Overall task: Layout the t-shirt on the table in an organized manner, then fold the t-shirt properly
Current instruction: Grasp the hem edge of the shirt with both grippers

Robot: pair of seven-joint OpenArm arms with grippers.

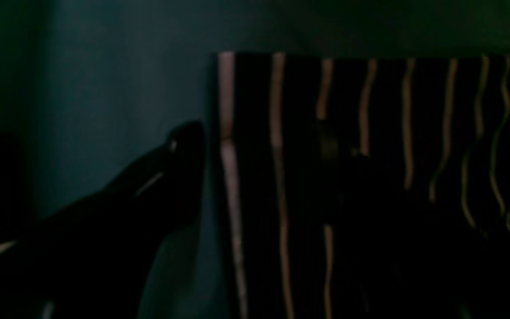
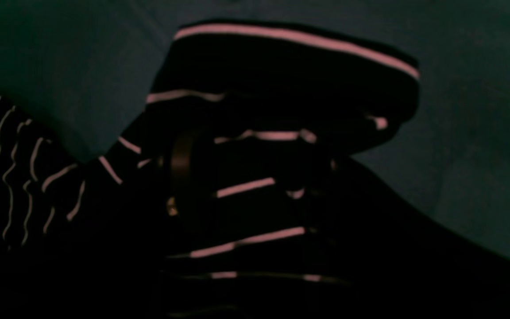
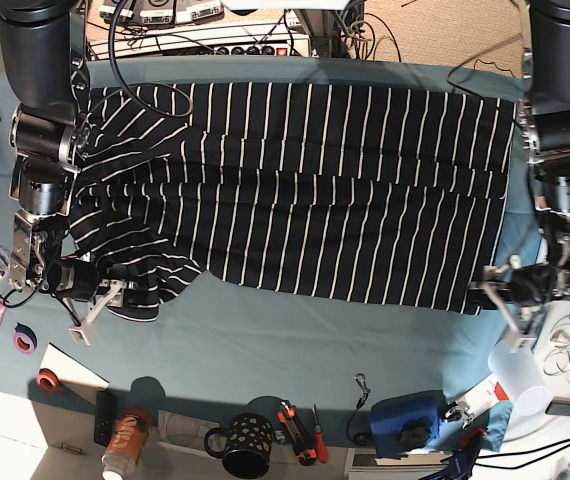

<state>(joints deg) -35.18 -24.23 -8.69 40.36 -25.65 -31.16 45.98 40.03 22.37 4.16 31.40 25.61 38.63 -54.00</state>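
The dark t-shirt (image 3: 305, 190) with thin white stripes lies spread sideways across the teal table (image 3: 265, 340), its left part rumpled. My left gripper (image 3: 502, 295) is at the shirt's near right corner. In the left wrist view one dark finger (image 1: 162, 177) hangs over the table just beside the straight striped edge (image 1: 228, 133), and the jaws stand open. My right gripper (image 3: 115, 293) is open at the bunched sleeve (image 3: 155, 285). In the right wrist view the sleeve (image 2: 290, 57) lies between the open fingers (image 2: 179, 168); the fingertips are hidden in the dark.
Along the near table edge stand a spotted mug (image 3: 248, 445), an orange can (image 3: 125, 445), a remote (image 3: 105, 417), orange-handled pliers (image 3: 295, 420) and a blue object (image 3: 405, 420). Tape rolls (image 3: 25, 338) lie at the left. A white cup (image 3: 520, 375) stands at the right. Cables (image 3: 215, 30) run behind.
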